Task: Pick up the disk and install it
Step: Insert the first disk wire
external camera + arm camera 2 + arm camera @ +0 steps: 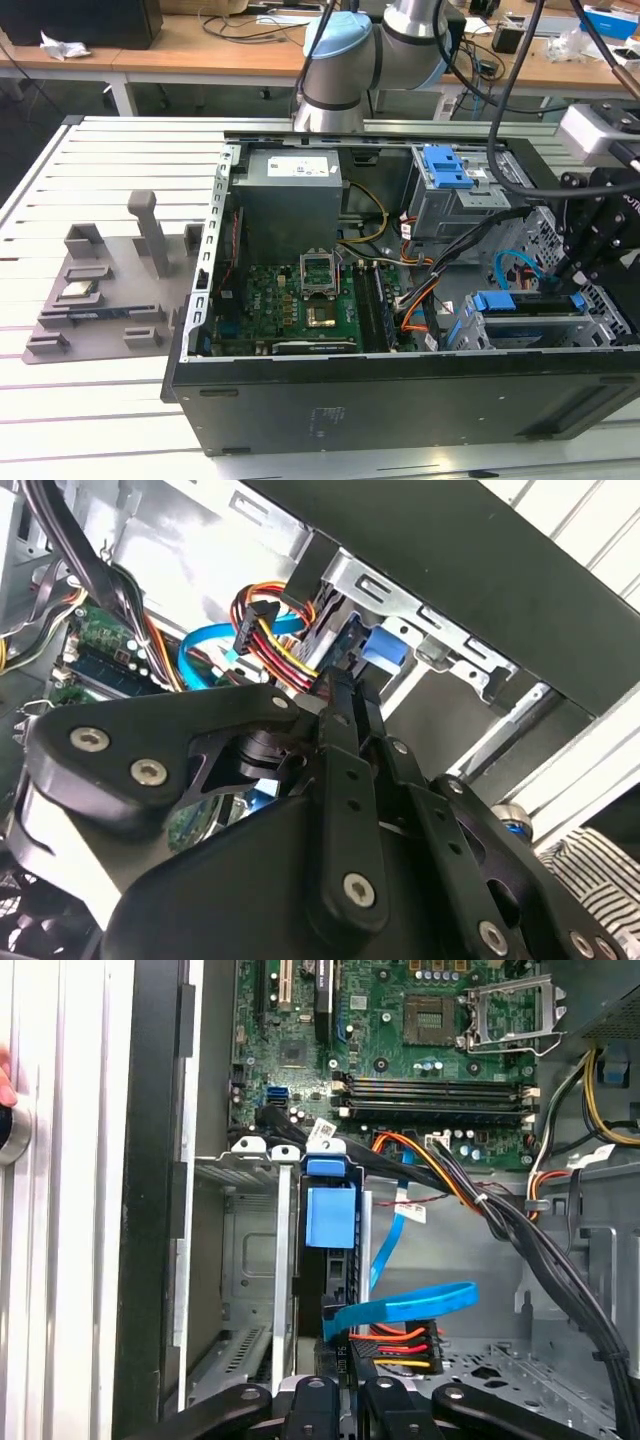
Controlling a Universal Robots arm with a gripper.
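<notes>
The disk (520, 303) stands on edge in a slot of the grey drive cage (545, 330) at the front right corner of the open computer case, its blue bracket (330, 1215) facing up. My gripper (585, 275) hangs over the cage's end on the exterior view's right. In the second wrist view the two black fingers (342, 730) lie pressed together, and their tips (350, 692) touch the disk's dark end beside the orange and yellow power plug (262, 630). The first wrist view shows the gripper (345, 1385) in line with the disk (335, 1260).
A blue flat cable (400, 1305) and black cable bundles (520, 1230) cross beside the slot. A second cage with a blue latch (447, 170) sits further back. The motherboard (300, 300) covers part of the case floor. A grey parts tray (100, 290) holds a processor chip (78, 292). A person's finger (5, 1075) shows outside the case.
</notes>
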